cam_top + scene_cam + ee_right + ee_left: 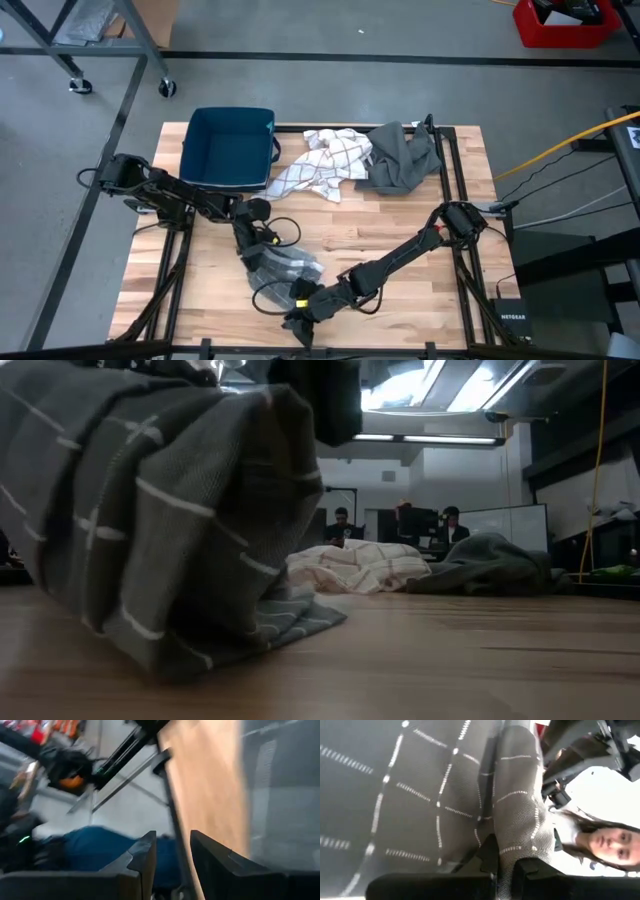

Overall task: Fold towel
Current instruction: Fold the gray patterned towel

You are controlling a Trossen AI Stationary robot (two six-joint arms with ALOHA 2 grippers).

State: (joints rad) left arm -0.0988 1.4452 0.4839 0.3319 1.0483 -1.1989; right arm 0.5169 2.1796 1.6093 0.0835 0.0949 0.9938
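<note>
A dark grey towel with a white grid [288, 268] lies bunched near the table's front edge, and it fills the left of the low view [170, 510]. My left gripper [258, 258] is shut on it. My right gripper [299, 324] hovers at the front edge, just nearer than the towel. Its fingers [172, 855] stand a little apart with nothing between them, and the towel shows blurred beside them [280, 795]. My left gripper [502, 870] pinches a raised fold of the grey towel [517, 835] between its two fingers, and the fold has more than one layer. The fingers come from the table's far left, slanting a little downward. The towel is lifted in a heap and its lower edge [270, 632] rests on the table.
A blue bin [232, 148] stands at the far left. A white checked towel [325, 162] and a plain grey cloth [402, 158] lie in heaps at the far middle. Bare wood shows on the right half [420, 300]. People sit in the room beyond [345, 525].
</note>
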